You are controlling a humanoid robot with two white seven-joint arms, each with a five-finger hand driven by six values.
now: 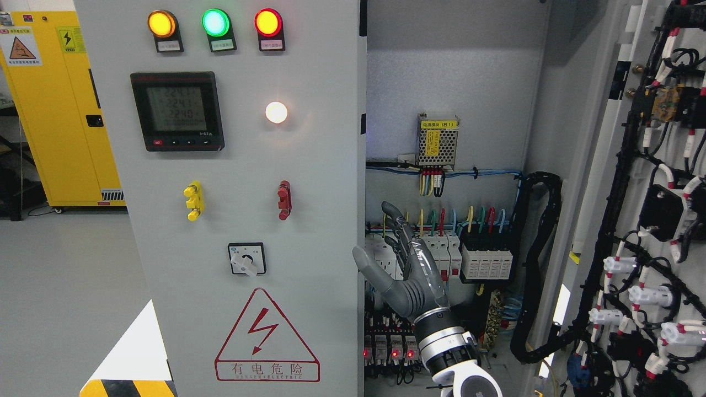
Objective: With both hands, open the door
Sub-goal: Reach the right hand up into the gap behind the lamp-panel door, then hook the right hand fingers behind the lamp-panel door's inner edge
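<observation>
1. Our one visible hand (405, 259) comes up from the bottom edge right of the middle, so we call it the right hand. Its fingers are spread and released, holding nothing, just beside the edge of the closed left door (242, 198). The left hand is out of view.
2. The right door (651, 209) already stands swung wide at the right, its wiring harness facing us. The cabinet interior (452, 88) is exposed between the two doors.
3. Risk, as we judge it: the fingertips lie in front of the breaker row (441, 256). A careless push forward could knock a switch or snag the coloured wires (469, 218).
4. If we hook the left door's edge and pull hard, its face controls could swing into our arm.
5. With only one hand working, the door may slip from the fingers.
6. Counts on the left door:
   - three pilot lamps at the top (amber, green, red), plus one white lamp (276, 112)
   - one meter (177, 110)
   - two handles, yellow (193, 200) and red (284, 199)
   - one rotary switch (246, 259)
   - one warning triangle (267, 339)
</observation>
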